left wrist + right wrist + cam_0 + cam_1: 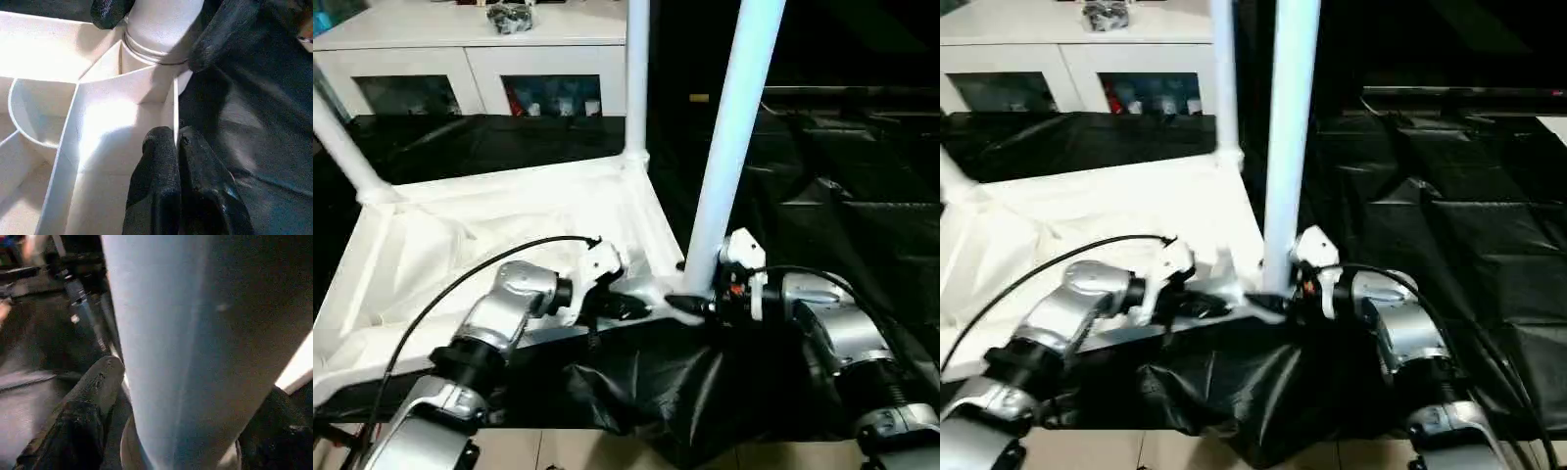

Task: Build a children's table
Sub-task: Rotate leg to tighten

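your white ribbed plastic tabletop [489, 235] lies underside up on the black sheet [832, 215]. your left gripper [177, 147] is clenched on its rim wall beside the corner socket; there your right gripper [186, 396] straddles the upright white tapered tube leg [729, 147], whether gripping i cannot tell.

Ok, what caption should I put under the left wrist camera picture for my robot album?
Left gripper shut on the tabletop rim beside the leg standing in its corner socket.
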{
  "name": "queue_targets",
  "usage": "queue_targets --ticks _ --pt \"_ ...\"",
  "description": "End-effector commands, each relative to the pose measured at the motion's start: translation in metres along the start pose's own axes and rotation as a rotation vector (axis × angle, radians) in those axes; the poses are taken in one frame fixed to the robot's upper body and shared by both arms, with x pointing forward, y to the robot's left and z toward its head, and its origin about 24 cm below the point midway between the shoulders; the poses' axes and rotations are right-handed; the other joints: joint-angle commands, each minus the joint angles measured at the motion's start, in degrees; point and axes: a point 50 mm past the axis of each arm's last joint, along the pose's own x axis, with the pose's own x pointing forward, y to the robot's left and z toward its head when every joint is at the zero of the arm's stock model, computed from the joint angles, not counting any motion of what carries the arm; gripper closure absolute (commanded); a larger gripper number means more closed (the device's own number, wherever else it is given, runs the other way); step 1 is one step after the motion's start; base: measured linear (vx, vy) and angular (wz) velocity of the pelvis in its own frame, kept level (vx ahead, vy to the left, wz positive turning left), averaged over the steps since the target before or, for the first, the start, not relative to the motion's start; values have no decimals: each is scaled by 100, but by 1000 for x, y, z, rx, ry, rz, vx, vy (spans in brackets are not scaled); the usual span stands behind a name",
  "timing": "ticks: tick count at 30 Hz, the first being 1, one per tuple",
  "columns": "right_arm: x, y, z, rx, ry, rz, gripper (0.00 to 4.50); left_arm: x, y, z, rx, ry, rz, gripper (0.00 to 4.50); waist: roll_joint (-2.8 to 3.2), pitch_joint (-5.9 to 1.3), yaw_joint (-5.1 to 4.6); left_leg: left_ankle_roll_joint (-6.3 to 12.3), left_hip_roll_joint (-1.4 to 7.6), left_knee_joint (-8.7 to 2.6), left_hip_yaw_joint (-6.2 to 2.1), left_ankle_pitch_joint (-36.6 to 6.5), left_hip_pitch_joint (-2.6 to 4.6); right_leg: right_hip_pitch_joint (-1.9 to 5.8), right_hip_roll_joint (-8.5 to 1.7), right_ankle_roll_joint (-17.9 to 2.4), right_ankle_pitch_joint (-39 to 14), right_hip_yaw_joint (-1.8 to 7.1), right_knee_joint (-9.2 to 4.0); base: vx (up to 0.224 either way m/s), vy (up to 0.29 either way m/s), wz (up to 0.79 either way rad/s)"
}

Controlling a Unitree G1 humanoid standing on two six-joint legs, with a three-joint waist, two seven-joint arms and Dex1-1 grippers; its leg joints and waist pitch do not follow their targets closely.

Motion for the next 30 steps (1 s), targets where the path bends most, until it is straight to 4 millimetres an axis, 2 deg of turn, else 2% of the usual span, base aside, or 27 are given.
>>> queue_targets --ticks 1,5,11,15,17,21,22,23,24,25,26,30 --pt "16 18 -6 23 28 160 111 6 -6 22 72 -66 -82 450 -49 -309 -10 527 116 -391 32 -1174 34 304 -207 -1506 -960 186 -376 0 0 0" --pt "12 21 -7 26 48 187 149 1 -10 18 62 -49 -139 450 -40 -308 -10 518 116 -393 33 -1145 39 296 -207 -1549 -899 182 -375 0 0 0" --pt "15 24 -6 36 40 197 205 1 -12 17 60 -49 -139 450 -44 -301 -10 437 111 -402 29 -1218 39 296 -211 -1480 -1078 189 -389 0 0 0" --pt "20 25 -7 65 27 175 210 7 -9 21 56 -65 -102 450 -47 -310 -14 430 109 -396 27 -1163 39 299 -207 -1483 -994 187 -381 0 0 0" --pt "25 21 -8 94 15 109 210 12 -6 24 52 -77 -56 450 -53 -295 -24 412 101 -401 30 -1175 31 291 -211 -1477 -1047 191 -389 0 0 0" --pt "39 9 -10 138 10 -84 216 21 3 31 42 -94 53 450 -59 -277 -83 241 70 -423 10 -1445 46 284 -220 -1272 -1714 180 -458 0 0 0" --pt "48 -2 -13 158 14 -255 220 28 8 35 32 -101 116 450 -60 -269 -110 193 62 -426 5 -1468 30 278 -218 -1189 -1858 182 -474 0 0 0" --pt "51 -5 -14 170 16 -311 221 31 10 37 30 -102 137 450 -44 -254 -159 87 50 -438 -5 -1568 39 246 -226 -1124 -2114 172 -499 0 0 0" --pt "52 -6 -14 175 14 -334 221 32 10 38 24 -103 148 450 -50 -260 -183 40 47 -440 -22 -1609 38 261 -227 -1077 -2206 161 -500 0 0 0" --pt "56 -9 -14 190 10 -387 223 36 12 40 14 -103 174 450 -56 -280 -223 38 46 -434 -25 -1613 41 260 -220 -1054 -2136 169 -501 0 0 0" --pt "60 -10 -14 215 6 -434 223 40 15 43 0 -109 214 450 -50 -269 -249 74 49 -438 -24 -1613 26 261 -212 -1092 -2007 172 -497 0 0 0" --pt "75 -11 -13 251 4 -532 232 49 21 50 -20 -121 316 450 -51 -304 -268 213 35 -402 -1 -1378 11 283 -205 -1223 -1551 172 -474 0 0 0"
